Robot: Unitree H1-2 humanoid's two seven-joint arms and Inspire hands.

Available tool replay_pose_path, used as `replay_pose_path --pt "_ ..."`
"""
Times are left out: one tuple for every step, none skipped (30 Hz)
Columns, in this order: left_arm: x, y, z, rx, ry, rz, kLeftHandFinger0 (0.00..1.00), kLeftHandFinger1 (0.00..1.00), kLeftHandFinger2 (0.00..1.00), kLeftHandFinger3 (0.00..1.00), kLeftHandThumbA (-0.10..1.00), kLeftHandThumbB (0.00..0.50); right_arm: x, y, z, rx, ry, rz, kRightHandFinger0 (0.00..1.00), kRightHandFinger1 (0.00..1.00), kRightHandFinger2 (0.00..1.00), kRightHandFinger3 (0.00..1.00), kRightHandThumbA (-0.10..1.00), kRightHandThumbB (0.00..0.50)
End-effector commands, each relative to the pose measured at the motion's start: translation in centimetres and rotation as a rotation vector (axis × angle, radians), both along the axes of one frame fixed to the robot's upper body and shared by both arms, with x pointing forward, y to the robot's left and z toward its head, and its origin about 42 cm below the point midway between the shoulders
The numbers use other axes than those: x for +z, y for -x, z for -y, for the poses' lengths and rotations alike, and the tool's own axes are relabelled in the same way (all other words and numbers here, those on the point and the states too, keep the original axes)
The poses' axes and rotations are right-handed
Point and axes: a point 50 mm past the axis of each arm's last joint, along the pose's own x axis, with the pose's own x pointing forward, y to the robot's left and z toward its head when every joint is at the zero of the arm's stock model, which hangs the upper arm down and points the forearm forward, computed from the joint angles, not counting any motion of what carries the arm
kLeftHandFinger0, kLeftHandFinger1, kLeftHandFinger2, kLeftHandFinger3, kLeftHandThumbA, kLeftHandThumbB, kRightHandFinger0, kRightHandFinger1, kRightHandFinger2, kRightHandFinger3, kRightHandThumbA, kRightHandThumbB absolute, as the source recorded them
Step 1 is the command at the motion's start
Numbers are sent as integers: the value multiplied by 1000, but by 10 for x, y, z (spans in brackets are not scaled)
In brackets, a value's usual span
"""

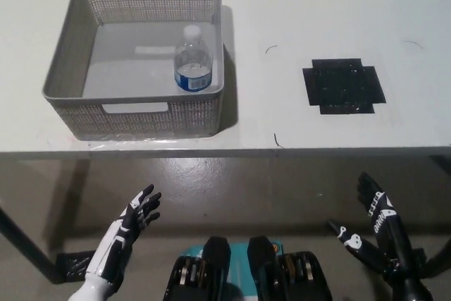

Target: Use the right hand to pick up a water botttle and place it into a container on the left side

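Bottle: the clear plastic water bottle with white cap and blue label stands upright inside the grey woven plastic basket, close to the basket's right wall, in the front right part of its floor.

Basket: it sits on the left part of the white surface, with its front wall near the front edge of the surface. Nothing else lies in it, as far as you can see.

Task state: judging from this, the placing looks done. The bottle is free of any robot hand and it does not lean.

Black right robot hand: it hangs low at the lower right, below the edge of the surface and well apart from the bottle. Its fingers are spread and it holds nothing.

White left robot hand: it rests at the lower left, also below the surface, fingers apart and empty.

Other marks: a black cross-shaped tape patch lies on the right part of the surface, with nothing on it.

Advice for you: bring the right arm to rest without swinging up under the edge of the surface. A knock there could shake the basket and tip the bottle, which is tall and narrow. Keep both arms low and do not reach for the basket again.
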Motion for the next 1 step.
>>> replay_pose_path --pt "6 -5 -7 14 -6 21 1000 1000 1000 1000 1000 258 13 -11 1 14 -34 73 1000 1000 1000 1000 1000 393"
